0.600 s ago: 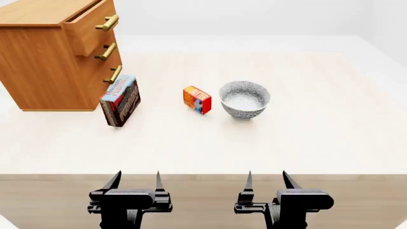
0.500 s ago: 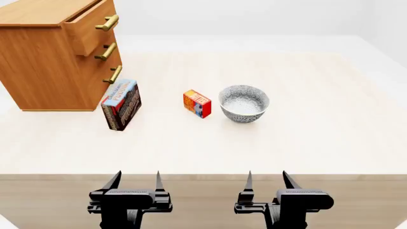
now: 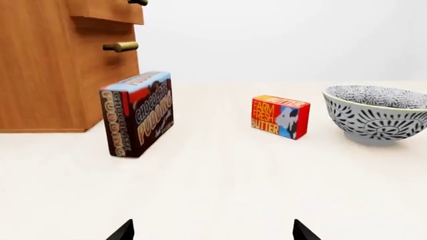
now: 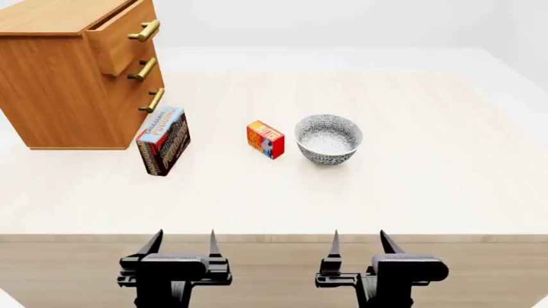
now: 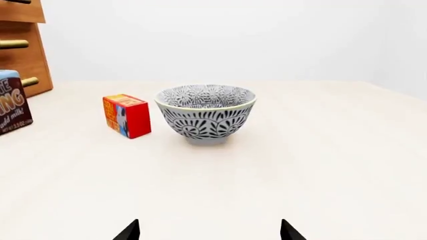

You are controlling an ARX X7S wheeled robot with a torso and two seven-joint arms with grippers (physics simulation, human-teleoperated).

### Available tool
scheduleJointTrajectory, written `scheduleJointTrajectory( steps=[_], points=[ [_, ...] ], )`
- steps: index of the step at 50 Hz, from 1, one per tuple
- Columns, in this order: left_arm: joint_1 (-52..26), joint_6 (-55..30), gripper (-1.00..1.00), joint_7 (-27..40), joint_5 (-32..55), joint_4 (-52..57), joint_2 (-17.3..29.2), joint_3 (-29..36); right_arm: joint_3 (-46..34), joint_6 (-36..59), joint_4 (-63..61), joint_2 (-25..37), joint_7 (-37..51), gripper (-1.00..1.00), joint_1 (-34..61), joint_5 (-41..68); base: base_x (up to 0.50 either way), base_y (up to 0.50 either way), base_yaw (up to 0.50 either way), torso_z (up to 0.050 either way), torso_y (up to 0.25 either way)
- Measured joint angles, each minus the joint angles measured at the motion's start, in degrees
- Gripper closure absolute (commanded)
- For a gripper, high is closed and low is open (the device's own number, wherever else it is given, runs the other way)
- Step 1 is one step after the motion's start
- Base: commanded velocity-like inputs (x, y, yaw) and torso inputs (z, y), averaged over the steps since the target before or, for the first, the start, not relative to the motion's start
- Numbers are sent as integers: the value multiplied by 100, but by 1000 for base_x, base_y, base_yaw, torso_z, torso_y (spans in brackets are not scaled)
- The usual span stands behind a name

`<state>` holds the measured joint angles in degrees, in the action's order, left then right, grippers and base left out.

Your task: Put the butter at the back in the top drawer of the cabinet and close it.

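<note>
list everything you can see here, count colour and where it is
cabinet: 1, light-brown wood, far left of the table
drawers: 3, light-brown with brass bar handles, stacked in the cabinet; top drawer stands out past the two below
chocolate pudding box: 1, dark brown and blue, upright in front of the cabinet
butter: 1, red and orange-yellow with a blue patch, between the pudding box and the bowl, touching neither
bowl: 1, grey patterned, right of the butter
table: 1, pale wood, under everything
left gripper: 1, black, open, near edge, holding nothing
right gripper: 1, black, open, near edge, holding nothing
</note>
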<state>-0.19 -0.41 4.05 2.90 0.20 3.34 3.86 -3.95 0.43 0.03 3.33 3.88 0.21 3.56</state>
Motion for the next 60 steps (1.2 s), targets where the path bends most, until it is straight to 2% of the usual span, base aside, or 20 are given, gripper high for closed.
scheduleJointTrajectory(
  steps=[6,27,45,60],
  points=[
    [37,-128,-100,105,39,274,72,22,-10,127,-200,71,56,-100,-22,122,0,0,0,0,0],
    [487,-1004,-100,390,127,2430,421,66,-212,1255,-2225,408,347,-100,-318,224,0,0,0,0,0],
    [697,-1203,-100,538,113,3128,582,162,-370,1468,-3068,612,502,-100,-574,147,0,0,0,0,0],
    [740,-1259,-100,602,154,3273,654,252,-468,1487,-3239,701,581,-100,-628,127,0,500,0,0,0]
  ],
)
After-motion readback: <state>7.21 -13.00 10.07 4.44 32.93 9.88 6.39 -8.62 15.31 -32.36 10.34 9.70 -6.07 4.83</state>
